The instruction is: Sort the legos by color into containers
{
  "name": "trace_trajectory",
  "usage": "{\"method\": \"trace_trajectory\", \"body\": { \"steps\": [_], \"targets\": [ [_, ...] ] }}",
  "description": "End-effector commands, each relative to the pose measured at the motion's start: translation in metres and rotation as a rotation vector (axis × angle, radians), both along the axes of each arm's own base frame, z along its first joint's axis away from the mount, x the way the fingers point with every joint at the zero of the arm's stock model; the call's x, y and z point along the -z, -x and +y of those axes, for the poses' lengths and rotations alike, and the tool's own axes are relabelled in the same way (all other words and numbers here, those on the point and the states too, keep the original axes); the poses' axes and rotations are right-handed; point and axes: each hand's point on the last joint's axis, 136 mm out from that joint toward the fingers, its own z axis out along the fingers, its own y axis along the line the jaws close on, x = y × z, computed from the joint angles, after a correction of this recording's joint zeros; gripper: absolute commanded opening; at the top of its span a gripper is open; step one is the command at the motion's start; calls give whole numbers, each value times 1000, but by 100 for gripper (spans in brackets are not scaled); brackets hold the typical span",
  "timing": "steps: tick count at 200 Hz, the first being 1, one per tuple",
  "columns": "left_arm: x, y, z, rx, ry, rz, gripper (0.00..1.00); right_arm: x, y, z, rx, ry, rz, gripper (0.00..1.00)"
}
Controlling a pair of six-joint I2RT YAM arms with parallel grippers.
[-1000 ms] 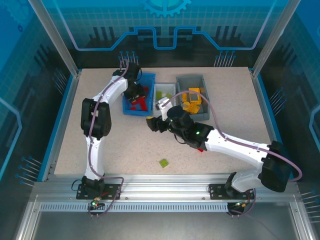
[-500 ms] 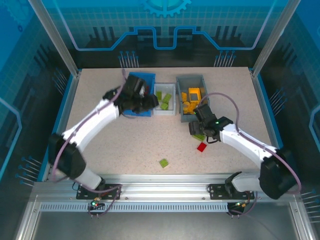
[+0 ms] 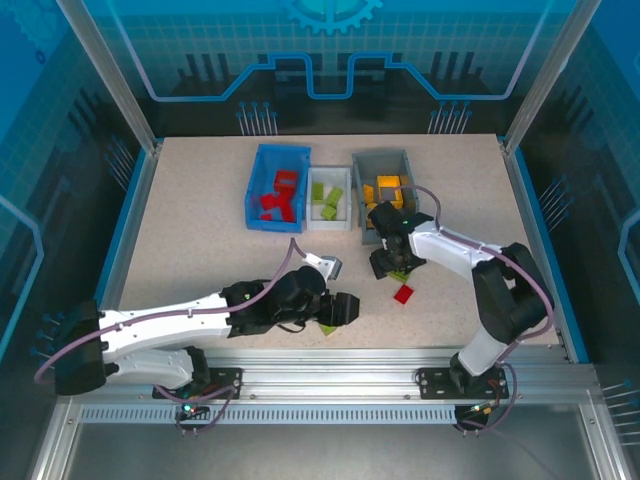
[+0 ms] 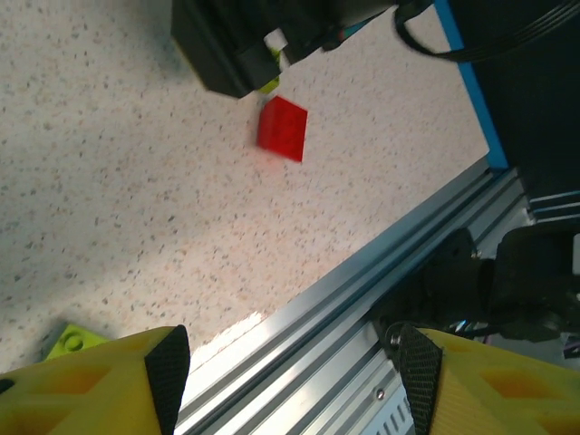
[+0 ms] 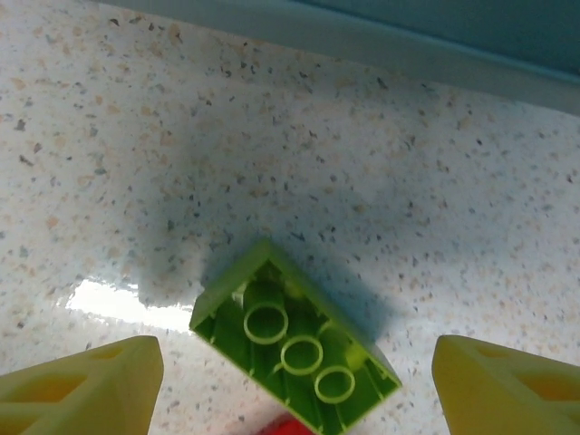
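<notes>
**Top external.**
- Blue bin (image 3: 283,150), white bin (image 3: 330,226) and grey bin (image 3: 381,157): a row at 12 o'clock on the speckled table (image 3: 200,240). They hold red legos (image 3: 275,200), lime legos (image 3: 328,200) and yellow-orange legos (image 3: 385,190), in that order.
- Right gripper (image 3: 388,265): at 6 o'clock of the grey bin, over a lime brick (image 3: 401,274).
- Red brick (image 3: 403,294): loose on the table, at 6 o'clock of that lime brick.
- Left gripper (image 3: 345,308): near the front rail (image 3: 330,380), beside a second lime brick (image 3: 328,327).

**Left wrist.**
- Left gripper (image 4: 290,381): yellow fingers (image 4: 91,385) spread wide at 7 and 5 o'clock, with no brick between them.
- Second lime brick (image 4: 74,339): at 8 o'clock, beside the 7 o'clock finger.
- Red brick (image 4: 282,129): at 12 o'clock, flat on the table (image 4: 136,208).
- Right gripper (image 4: 240,50): a dark body just beyond the red brick.

**Right wrist.**
- Right gripper (image 5: 290,385): fingers (image 5: 77,385) spread at 7 and 5 o'clock.
- Lime brick (image 5: 294,349): on the table (image 5: 408,208) between the fingers, clear of both, hollow underside up.
- Red brick (image 5: 285,426): a sliver at 6 o'clock.
- Grey bin (image 5: 362,23): its wall runs along the 12 o'clock edge.
</notes>
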Motion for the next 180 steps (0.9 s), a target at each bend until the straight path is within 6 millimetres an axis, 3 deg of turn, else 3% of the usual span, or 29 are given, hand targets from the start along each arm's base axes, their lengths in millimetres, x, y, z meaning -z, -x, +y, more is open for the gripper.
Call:
{"method": "trace_trajectory", "body": {
  "steps": [1, 43, 120, 156, 180],
  "targets": [
    [-19, -12, -3, -52, 57, -64, 66, 5, -2, -5, -27, 27, 50, 78],
    [-25, -14, -6, -49, 64, -78, 66, 17, -2, -10, -11, 26, 91, 71],
    [-25, -17, -5, -67, 61, -83, 65, 21, -3, -16, 36, -11, 108, 43],
    [-27, -19, -6, -71, 66, -90, 66, 11, -8, -21, 40, 4, 39, 33],
    [-37, -23, -3, -81, 46, -116, 66, -15, -15, -23, 51, -1, -66, 30]
  ]
}}
